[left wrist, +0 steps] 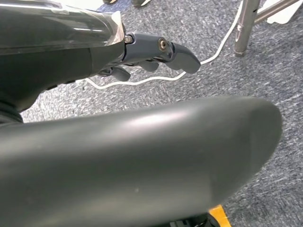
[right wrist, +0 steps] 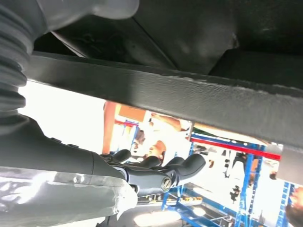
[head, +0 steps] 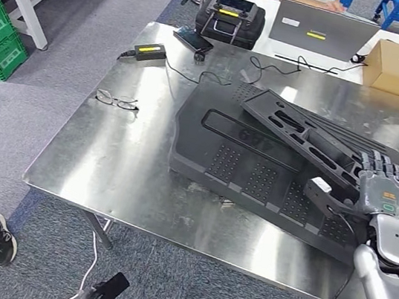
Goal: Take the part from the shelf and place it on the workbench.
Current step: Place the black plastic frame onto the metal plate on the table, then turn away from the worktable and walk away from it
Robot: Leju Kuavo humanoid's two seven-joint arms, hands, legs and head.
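- Right hand (head: 384, 194) sits at the near right end of the long black part (head: 306, 139), fingers draped over its top edge; from where I stand it looks like a grip on that edge, with the thumb out of sight below.
- In the right wrist view the dark fingers (right wrist: 178, 169) run along under a black bar of the part (right wrist: 171, 90) with a gap between them, so the hold may be loose or just about to let go.
- That slotted part lies tilted across a large flat black panel (head: 230, 154) on the steel workbench (head: 122, 160); its far end rests on the panel, its near end is propped up at the hand.
- Left hand (left wrist: 157, 52) hangs low over the grey carpet, fingers gently curled and apart, holding nothing.
- My reading: the carry is done and the part is over the bench. What is left is lowering the raised end, releasing it and pulling the arm clear.
- Glasses (head: 117, 99) and a cable (head: 208, 76) lie well away from it.
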